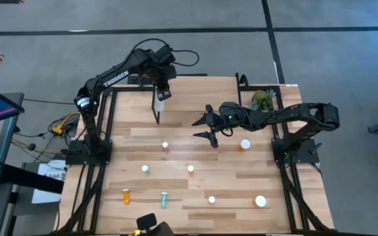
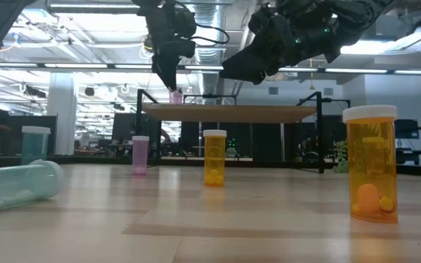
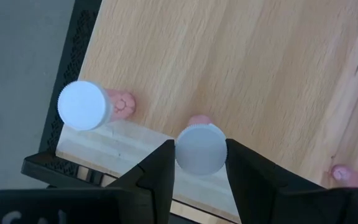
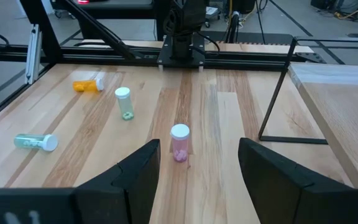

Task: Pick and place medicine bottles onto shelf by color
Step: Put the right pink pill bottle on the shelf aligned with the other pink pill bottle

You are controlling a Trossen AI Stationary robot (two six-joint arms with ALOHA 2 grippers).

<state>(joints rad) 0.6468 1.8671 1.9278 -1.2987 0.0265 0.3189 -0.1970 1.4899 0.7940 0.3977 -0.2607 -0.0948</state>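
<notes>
An open workshop with grey flooring surrounds a light-wood table (image 1: 241, 190).

The shelf (image 2: 225, 112) stands at the far end of the table on thin black legs. The left gripper (image 3: 199, 163) is over the shelf, near its edge strip, clenched on the white cap of a pink bottle (image 3: 200, 148). Just beside it a second pink bottle (image 3: 92, 106) already stands on the board, so the judgement is that pink is being grouped at this end. The carried bottle appears at or close to the shelf surface; contact cannot be confirmed.

The right gripper (image 4: 197, 163) hangs above mid-table, jaws apart and empty, facing a pink bottle on the table (image 4: 179, 142); it is well placed to take that one next.

Loose stock remains on the table: a wide orange bottle (image 2: 371, 162), a narrower orange one (image 2: 215, 156), a teal bottle lying on its side (image 2: 13, 185), and others.

Only the left wrist view shows the grip and the shelved neighbour. The high view gives the spread of bottles. The low view shows the shelf's height.
</notes>
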